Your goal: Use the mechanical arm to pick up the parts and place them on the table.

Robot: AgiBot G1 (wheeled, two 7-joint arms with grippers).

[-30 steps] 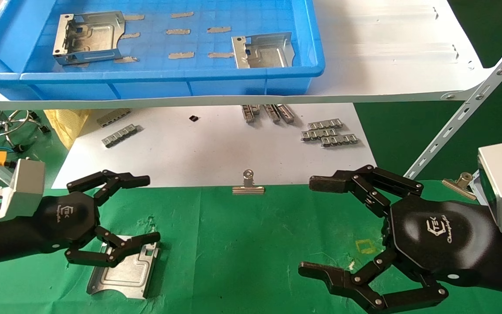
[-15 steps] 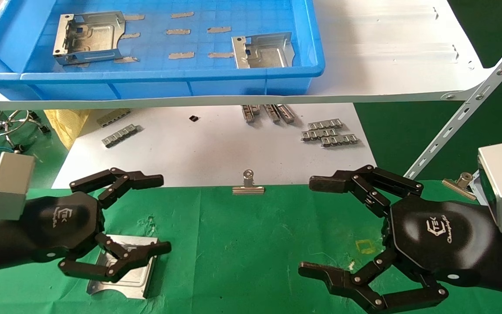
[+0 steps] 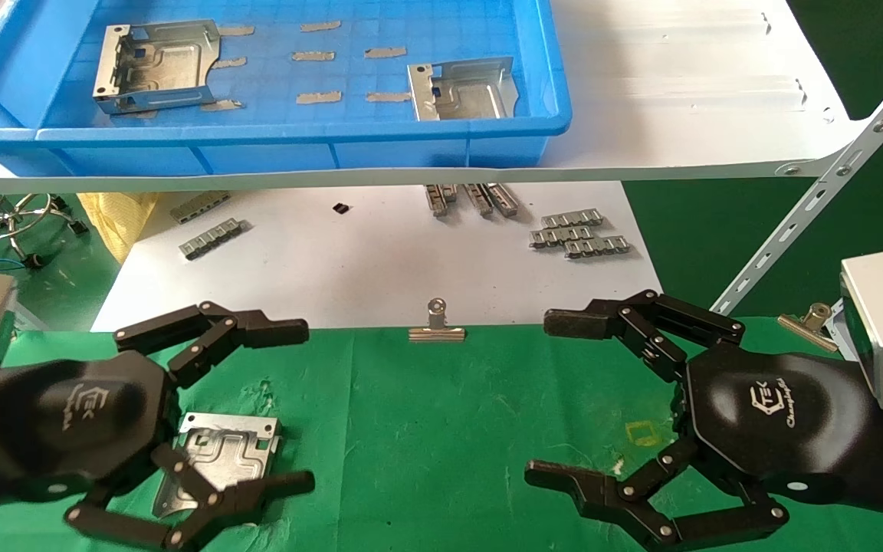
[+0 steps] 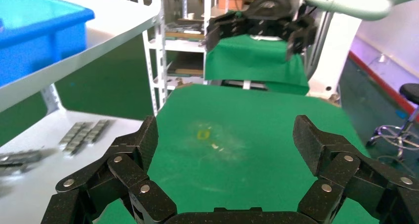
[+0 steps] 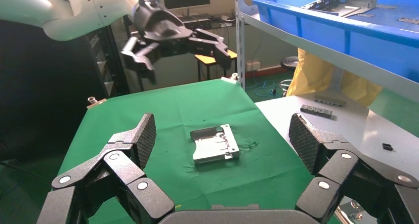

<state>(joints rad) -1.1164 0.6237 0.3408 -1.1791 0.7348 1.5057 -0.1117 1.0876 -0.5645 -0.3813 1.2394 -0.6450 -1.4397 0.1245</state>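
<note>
Part [image 3: 223, 460] flat on table [image 3: 426, 429], channels up; left claw [image 3: 288, 406] spread above.

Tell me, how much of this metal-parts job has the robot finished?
About a third. One part already lies flat on the green table. The left gripper hangs open above it, holding nothing, and the right gripper is open and empty over the cloth. Two more parts are left in the blue tray on the white shelf.
</note>
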